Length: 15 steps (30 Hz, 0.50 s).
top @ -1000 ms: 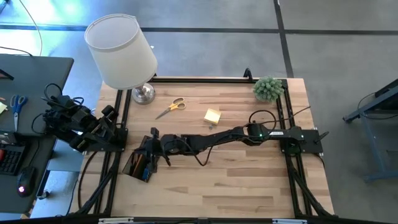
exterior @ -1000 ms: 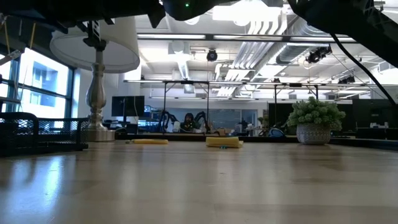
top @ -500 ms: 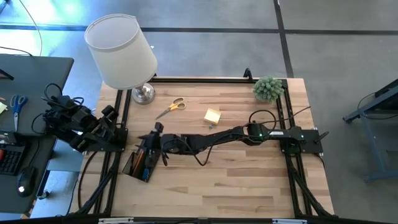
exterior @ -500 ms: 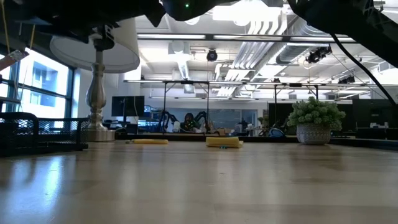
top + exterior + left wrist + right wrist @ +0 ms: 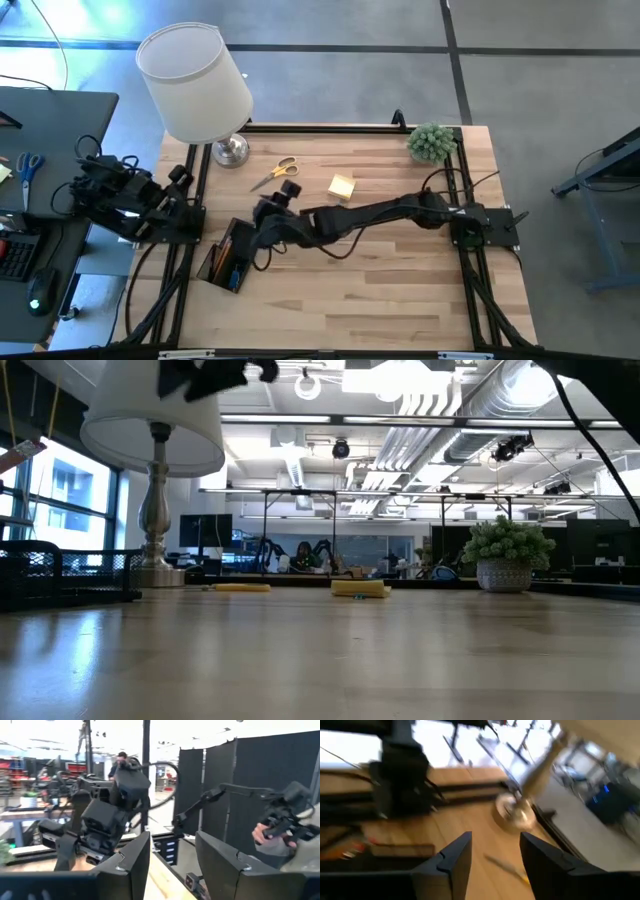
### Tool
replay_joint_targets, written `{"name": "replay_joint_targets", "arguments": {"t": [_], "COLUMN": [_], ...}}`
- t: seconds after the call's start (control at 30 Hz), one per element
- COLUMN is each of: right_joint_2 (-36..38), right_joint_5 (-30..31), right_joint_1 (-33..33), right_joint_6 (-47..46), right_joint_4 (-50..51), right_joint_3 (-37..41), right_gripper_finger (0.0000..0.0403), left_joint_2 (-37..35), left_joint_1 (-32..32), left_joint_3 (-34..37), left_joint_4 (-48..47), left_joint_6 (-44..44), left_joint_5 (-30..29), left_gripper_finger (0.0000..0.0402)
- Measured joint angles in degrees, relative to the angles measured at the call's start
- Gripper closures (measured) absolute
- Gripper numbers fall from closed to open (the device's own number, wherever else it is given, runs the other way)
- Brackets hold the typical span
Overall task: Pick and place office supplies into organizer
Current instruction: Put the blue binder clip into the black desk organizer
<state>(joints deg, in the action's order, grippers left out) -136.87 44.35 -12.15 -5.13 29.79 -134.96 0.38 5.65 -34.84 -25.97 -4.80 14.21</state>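
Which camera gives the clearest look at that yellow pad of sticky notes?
The high view: the sticky-note pad lies in full sight on the table. The low view shows only its thin edge, far off. Neither wrist view shows it.

The organizer (image 5: pixel 226 256) holds items too small to name from above, and the low view's edge cuts it off. The right wrist view is blurred: the lamp base (image 5: pixel 516 813) and yellow-handled scissors (image 5: pixel 507 868) smear. The small piece (image 5: pixel 340 202) beside the sticky-note pad (image 5: pixel 342 186) is too tiny to identify.
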Motion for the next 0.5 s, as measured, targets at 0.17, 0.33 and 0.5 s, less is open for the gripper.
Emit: {"name": "replay_joint_targets", "arguments": {"t": [0.17,0.33,0.5], "right_joint_2": [-0.1,0.1,0.5], "right_joint_5": [-0.3,2.3,2.5], "right_joint_1": [0.7,0.6,0.6], "right_joint_6": [-8.3,-14.1,-18.9], "right_joint_4": [10.9,21.2,27.9], "right_joint_3": [0.9,2.9,2.9], "right_gripper_finger": [0.0269,0.028,0.0279], "left_joint_2": [0.0,2.0,8.4], "left_joint_1": [0.0,0.0,0.0], "left_joint_3": [1.6,3.9,4.5], "left_joint_4": [0.1,1.4,3.1], "left_joint_6": [-1.6,-2.5,-4.5], "left_joint_5": [-5.7,-12.2,-14.1], "left_gripper_finger": [0.0257,0.0257,0.0257]}}
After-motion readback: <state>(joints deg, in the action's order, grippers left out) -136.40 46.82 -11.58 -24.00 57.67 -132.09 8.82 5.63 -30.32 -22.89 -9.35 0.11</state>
